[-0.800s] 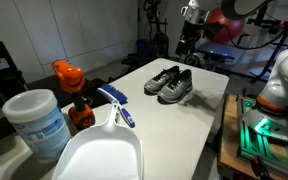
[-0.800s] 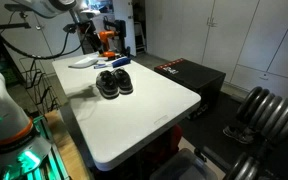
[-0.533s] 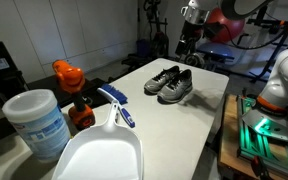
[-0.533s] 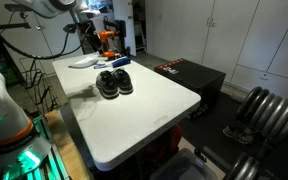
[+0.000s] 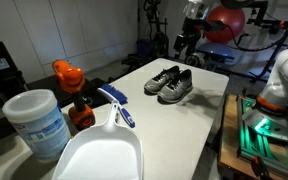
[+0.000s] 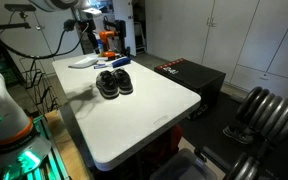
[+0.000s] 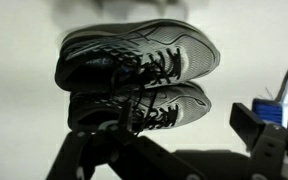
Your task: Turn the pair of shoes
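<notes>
Low-top, dark grey and black, laced, with whitish soles: the pair of shoes [image 5: 170, 84]. Upright on their soles, side by side and touching, toes pointing the same way. On the white table [image 5: 189, 130], well in from its edges.

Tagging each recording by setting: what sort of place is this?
Probably a garage or home gym: the pair of shoes sits on a white worktable, a robot arm with green lights stands beside it, and plain cabinets line a wall.
</notes>
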Robot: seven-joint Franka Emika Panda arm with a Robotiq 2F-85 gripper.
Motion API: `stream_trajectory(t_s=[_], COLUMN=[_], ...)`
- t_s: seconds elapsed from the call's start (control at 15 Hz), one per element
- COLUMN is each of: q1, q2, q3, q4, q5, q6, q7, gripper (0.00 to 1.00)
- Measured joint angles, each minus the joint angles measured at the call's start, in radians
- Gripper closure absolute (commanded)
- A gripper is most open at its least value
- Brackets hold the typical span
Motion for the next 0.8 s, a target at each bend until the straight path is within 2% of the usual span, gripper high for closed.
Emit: stream_trajectory(t_s=[0.27,0.53,0.8], q1=[0.005,-0.005,-0.013], q2=[0.010,0.044,0.075], q3=[-0.033,-0.045,-0.048], q4=[0.044,0.084,0.127], q5=[0.110,0.123,0.122], q6=[-0.063,-0.127,-0.245], q7=[0.078,0.239,0.415], gripper=[0.00,0.00,0.00])
